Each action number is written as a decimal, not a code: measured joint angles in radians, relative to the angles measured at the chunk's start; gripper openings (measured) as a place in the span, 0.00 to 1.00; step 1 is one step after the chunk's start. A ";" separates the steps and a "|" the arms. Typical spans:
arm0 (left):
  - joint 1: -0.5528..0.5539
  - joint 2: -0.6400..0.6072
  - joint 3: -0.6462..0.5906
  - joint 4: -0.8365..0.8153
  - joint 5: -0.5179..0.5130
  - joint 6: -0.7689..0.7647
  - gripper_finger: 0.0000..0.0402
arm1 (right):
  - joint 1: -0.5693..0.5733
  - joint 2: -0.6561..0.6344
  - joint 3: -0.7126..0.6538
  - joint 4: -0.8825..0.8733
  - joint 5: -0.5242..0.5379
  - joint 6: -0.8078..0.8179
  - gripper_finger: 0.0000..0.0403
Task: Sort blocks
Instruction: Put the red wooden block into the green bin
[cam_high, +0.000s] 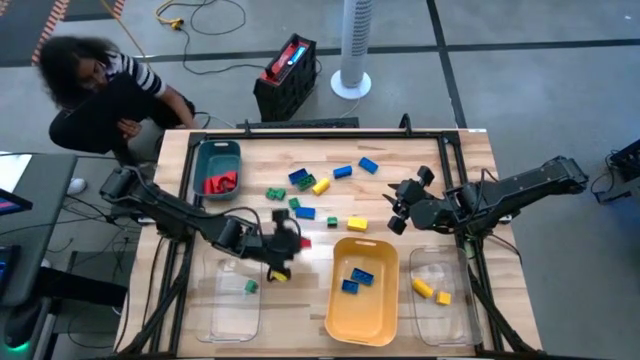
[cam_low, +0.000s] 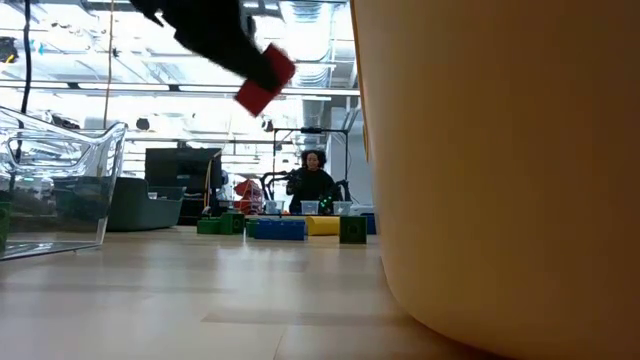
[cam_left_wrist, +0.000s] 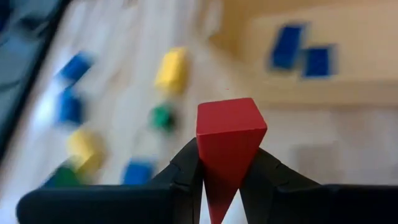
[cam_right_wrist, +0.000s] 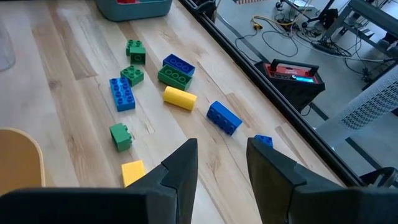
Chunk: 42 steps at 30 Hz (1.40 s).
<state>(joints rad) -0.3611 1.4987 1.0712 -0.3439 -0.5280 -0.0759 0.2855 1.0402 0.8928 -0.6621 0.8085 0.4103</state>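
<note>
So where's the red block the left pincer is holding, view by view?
High: red block at the left pincer, left of the yellow tray.
Low: red block at top, left of the tray wall.
Left wrist: between the fingers.
Right wrist: not in it.
Shared landmark: yellow tray.

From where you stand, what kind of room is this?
Probably a robotics lab or workshop: a wooden table in a metal frame, cables trailing over a bare concrete floor, and a person sitting beside monitors.
</note>
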 joint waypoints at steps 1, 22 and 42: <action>0.013 -0.015 0.009 -0.055 -0.028 -0.031 0.17 | 0.000 0.000 0.000 0.000 0.000 0.000 0.38; 0.606 -0.438 -0.228 -0.648 0.016 -0.264 0.17 | 0.015 0.000 0.000 0.005 0.000 0.000 0.38; 0.782 -0.443 -0.329 -0.626 0.098 -0.269 0.29 | 0.014 0.000 0.000 0.005 0.000 0.000 0.38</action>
<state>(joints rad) 0.4210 1.0554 0.7418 -0.9697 -0.4305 -0.3454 0.2993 1.0401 0.8928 -0.6571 0.8089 0.4103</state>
